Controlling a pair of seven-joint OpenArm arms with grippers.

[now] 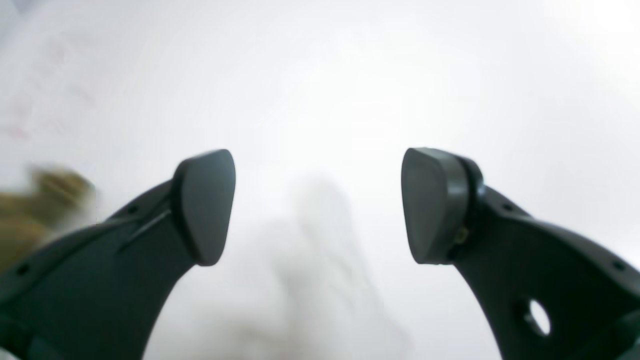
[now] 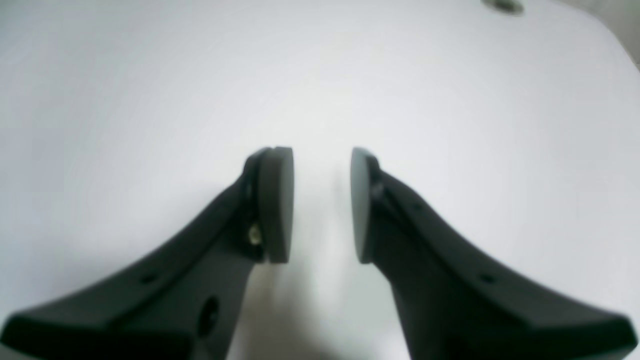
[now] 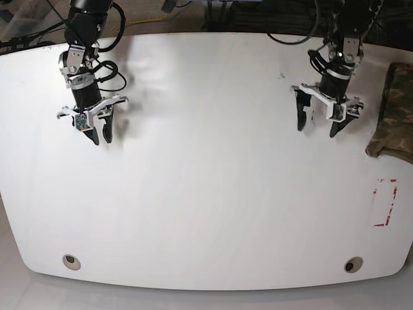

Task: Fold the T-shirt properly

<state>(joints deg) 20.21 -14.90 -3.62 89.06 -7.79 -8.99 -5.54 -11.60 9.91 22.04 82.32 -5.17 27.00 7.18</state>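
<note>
A: Item one, the T-shirt (image 3: 395,113). We log it as a folded bundle of camouflage cloth in olive, brown and tan, lying at the right edge of the table (image 3: 213,168) in the base view and partly cut off by the frame. In the left wrist view we see it only as a blurred olive-brown patch (image 1: 42,205) at the left margin.

B: Contact?

A: None that we see. It lies apart from both grippers.

B: Item two.

A: The left gripper (image 3: 319,120), on the right side of the base view. It hangs over bare tabletop, near the shirt but not touching it. In its own wrist view (image 1: 318,206) we record the pads (image 1: 205,205) spread wide, with nothing between them.

B: Item three?

A: The right gripper (image 3: 100,128), on the left side of the base view, well apart from the shirt, across the table from it. Its wrist view (image 2: 321,205) shows the pads (image 2: 276,205) parted by only a narrow gap, holding nothing; white surface shows through.

B: Other entries on the table?

A: We list a red rectangular outline (image 3: 385,203) marked on the surface below the shirt, near the right edge. Two round holes sit along the near edge, one at the left (image 3: 71,261) and one at the right (image 3: 352,265). Cables (image 3: 155,16) trail behind the far edge.
</note>
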